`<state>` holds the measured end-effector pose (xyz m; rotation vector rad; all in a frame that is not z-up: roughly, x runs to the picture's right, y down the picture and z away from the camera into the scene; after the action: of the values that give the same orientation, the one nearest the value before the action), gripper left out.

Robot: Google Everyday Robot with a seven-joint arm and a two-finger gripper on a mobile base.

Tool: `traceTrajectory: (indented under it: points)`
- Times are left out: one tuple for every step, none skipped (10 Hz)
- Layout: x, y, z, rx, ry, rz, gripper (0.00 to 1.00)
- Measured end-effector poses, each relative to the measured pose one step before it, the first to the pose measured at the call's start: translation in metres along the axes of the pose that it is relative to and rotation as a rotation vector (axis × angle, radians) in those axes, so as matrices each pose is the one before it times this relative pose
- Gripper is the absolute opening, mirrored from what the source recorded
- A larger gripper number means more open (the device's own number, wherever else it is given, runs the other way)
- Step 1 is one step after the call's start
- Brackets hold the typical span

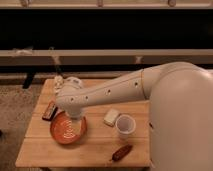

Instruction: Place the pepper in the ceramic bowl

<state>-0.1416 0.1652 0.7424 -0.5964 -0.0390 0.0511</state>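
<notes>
- You see the gripper (74, 120) poised over the ceramic bowl (55, 131); whether released or clenched, you cannot tell.
- 1 pepper (121, 152) lies well apart from it, on the table (95, 146).

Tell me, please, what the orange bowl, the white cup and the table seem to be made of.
The ceramic bowl: probably glazed ceramic; terracotta orange, with white curved lines inside. The white cup: plain white, paper or plastic, I cannot tell which. The table: light wood; seams between planks show. The tool hangs just above the bowl.
</notes>
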Motion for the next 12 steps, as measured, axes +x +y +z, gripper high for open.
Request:
traceTrajectory:
  points:
    - [0.00001, -0.00002, -0.00001, 0.00005, 0.00002, 0.00001, 0.80]
    - [-0.00002, 0.00002, 0.00000, -0.00007, 0.00001, -0.00004, 0.80]
    - [0.00002, -0.00002, 0.00000, 0.00003, 0.00000, 0.00004, 0.80]
    - [-0.00001, 0.00000, 0.00000, 0.00000, -0.00002, -0.00003, 0.80]
    - [0.00001, 0.00001, 0.00001, -0.00004, 0.00000, 0.00009, 0.80]
    - [-0.00001, -0.00001, 0.00000, 0.00004, 0.00001, -0.00009, 0.80]
    - [0.00001, 0.00000, -0.00001, -0.00002, -0.00001, 0.00005, 0.80]
    - [0.00000, -0.00001, 0.00002, 0.00002, 0.00000, -0.00001, 0.80]
    - [-0.00002, 0.00001, -0.00002, 0.00002, -0.00004, -0.00003, 0.80]
    - [0.00051, 0.00007, 0.00016, 0.00090, -0.00004, -0.00266, 0.80]
    - [0.00041, -0.00019, 0.00040, 0.00745, 0.00035, -0.00827, 0.80]
    - [0.00525, 0.00371, 0.00379, 0.00852, 0.00002, -0.01258, 0.80]
